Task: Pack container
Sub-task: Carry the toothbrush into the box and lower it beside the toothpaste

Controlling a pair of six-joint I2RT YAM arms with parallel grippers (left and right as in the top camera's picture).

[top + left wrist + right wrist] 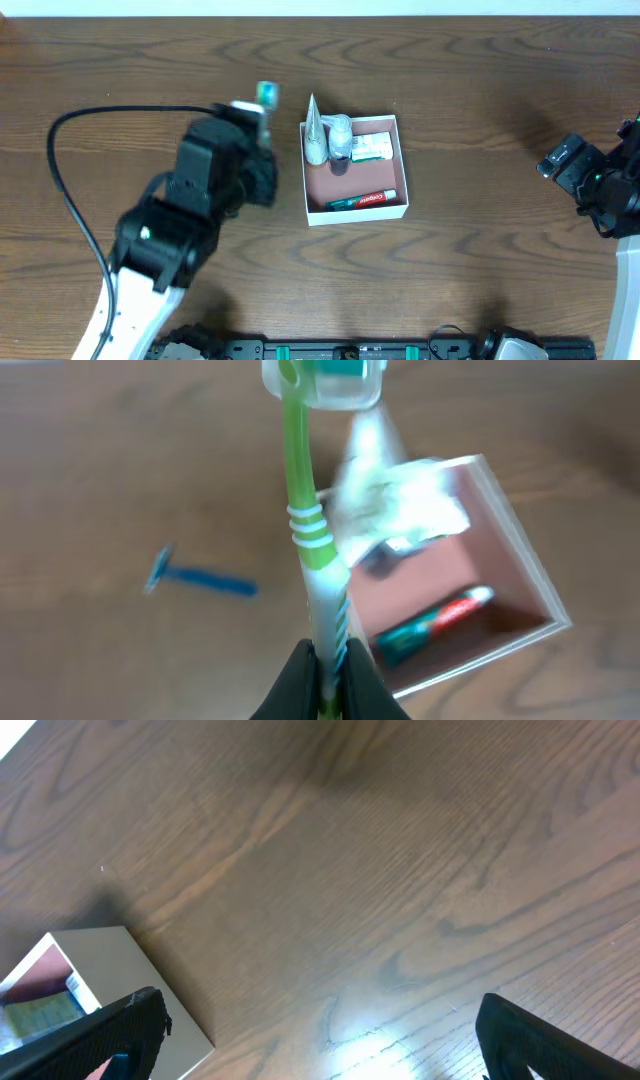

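The container (305, 180), a shallow white box with a reddish-brown inside, sits mid-table. It holds a toothpaste tube (362, 200), a green-white carton (372, 148), a clear bottle (341, 138) and a white pointed tube (315, 130). My left gripper (262, 135) is just left of the box. In the left wrist view it (328, 672) is shut on the handle of a green-white toothbrush (305, 510), whose capped head (266, 95) points away. The container (525, 560) and toothpaste (435, 622) lie to the right below. My right gripper (575, 165) is open and empty (320, 1040) over bare table.
A blue razor (200, 577) lies on the table left of the box; the left arm hides it in the overhead view. A black cable (70, 190) loops at the left. The container's corner (120, 980) shows at the lower left of the right wrist view.
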